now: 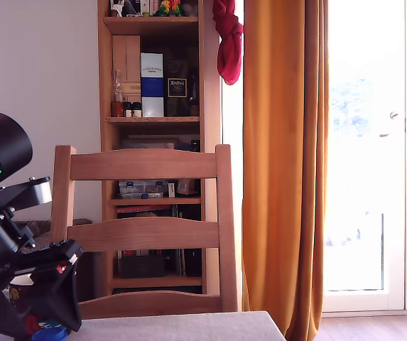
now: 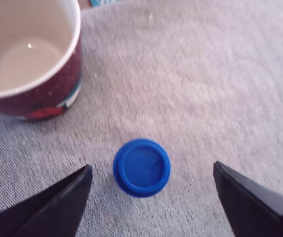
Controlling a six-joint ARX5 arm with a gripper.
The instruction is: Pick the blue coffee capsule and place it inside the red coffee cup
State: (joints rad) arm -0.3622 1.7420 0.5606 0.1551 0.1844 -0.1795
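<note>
The blue coffee capsule (image 2: pixel 141 168) stands on the grey cloth, seen from above as a bright blue disc. My gripper (image 2: pixel 153 190) is open, one black finger (image 2: pixel 57 202) on each side of the capsule, neither touching it. The red coffee cup (image 2: pixel 30 59) is close by, dark maroon with a white empty inside and a blue-and-red picture low on its wall. In the exterior view the arm and gripper (image 1: pixel 40 312) sit at the lower left, with a sliver of the blue capsule (image 1: pixel 50 332) showing beneath; the cup is partly hidden there.
A grey cloth-covered table (image 1: pixel 189 327) runs along the bottom of the exterior view. Behind it stand a wooden chair (image 1: pixel 143 227), a bookshelf (image 1: pixel 153 106), an orange curtain (image 1: pixel 285 163) and a bright glass door (image 1: pixel 373 142).
</note>
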